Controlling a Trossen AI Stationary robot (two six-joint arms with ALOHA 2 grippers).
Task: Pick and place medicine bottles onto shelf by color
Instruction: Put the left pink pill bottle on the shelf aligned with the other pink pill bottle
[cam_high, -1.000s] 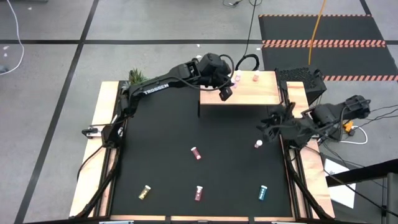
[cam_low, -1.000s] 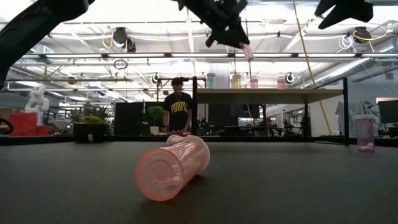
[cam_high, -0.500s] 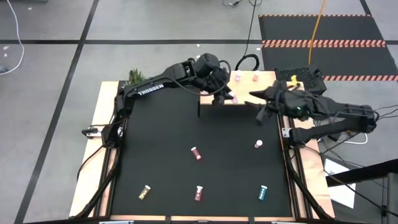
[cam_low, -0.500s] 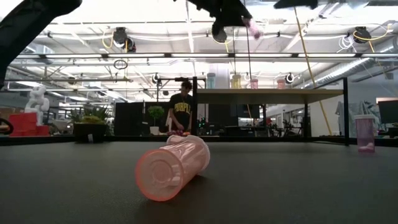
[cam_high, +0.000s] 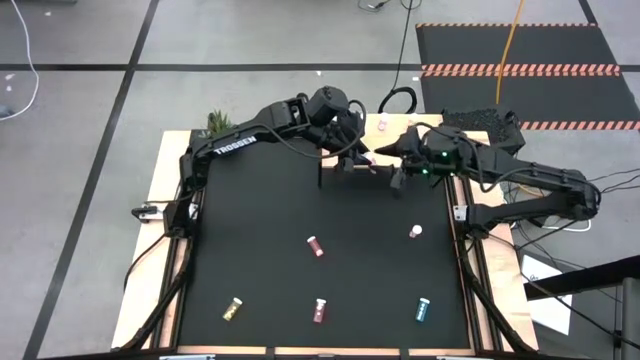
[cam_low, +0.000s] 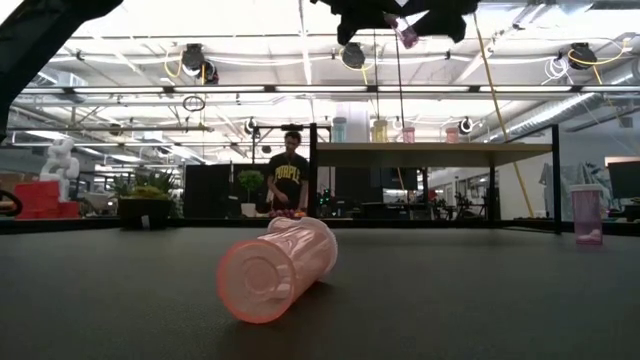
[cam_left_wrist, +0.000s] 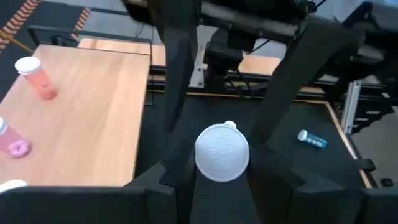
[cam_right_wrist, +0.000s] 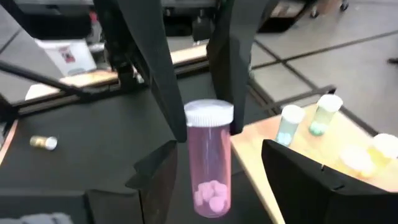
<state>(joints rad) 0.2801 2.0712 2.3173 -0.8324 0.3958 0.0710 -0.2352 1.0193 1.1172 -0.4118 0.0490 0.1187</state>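
Left gripper clamps a pink bottle; right gripper apparently gapes around it.

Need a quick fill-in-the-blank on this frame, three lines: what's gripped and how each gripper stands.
1. The left gripper is shut on a bottle whose body is ____.
2. That bottle's cap is ____.
3. The right gripper faces the same bottle with its jaws ____.

Missing words: pink; white; open
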